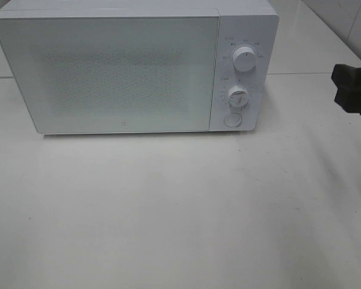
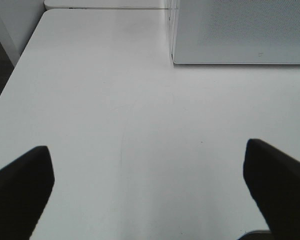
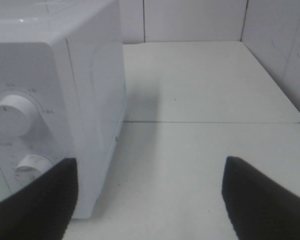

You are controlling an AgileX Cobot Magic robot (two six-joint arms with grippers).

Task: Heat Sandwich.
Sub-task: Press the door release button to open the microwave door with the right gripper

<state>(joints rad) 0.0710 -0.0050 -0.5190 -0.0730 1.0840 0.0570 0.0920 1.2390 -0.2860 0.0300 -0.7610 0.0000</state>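
The sandwich is not visible in any view. It is not on the exposed tabletop (image 1: pixel 168 211) and not in either gripper. It may be inside the microwave (image 1: pixel 108 12), but this cannot be confirmed.

The microwave stands at the rear of the tabletop with its door (image 1: pixel 108 72) closed. The door panel is frosted, so the cavity behind it cannot be read. To the right of the door are the upper knob (image 1: pixel 245 60), the lower knob (image 1: pixel 237 95) and a round button (image 1: pixel 231 120). The markings around the knobs are too small to read, so their settings cannot be determined.

The left gripper (image 2: pixel 147 147) is released: its jaws stand wide apart over bare tabletop, near the microwave's front left corner, with nothing between them. It does not appear in the high view. The right gripper (image 3: pixel 151 165) is also released and empty. It is just beside the microwave's right side, at about knob height, and is cut off by the edge of the high view.

Judged progress: with the door shut and both grippers empty, either loading is complete and setting the controls is next, or the task has not begun. The pictures do not settle which.
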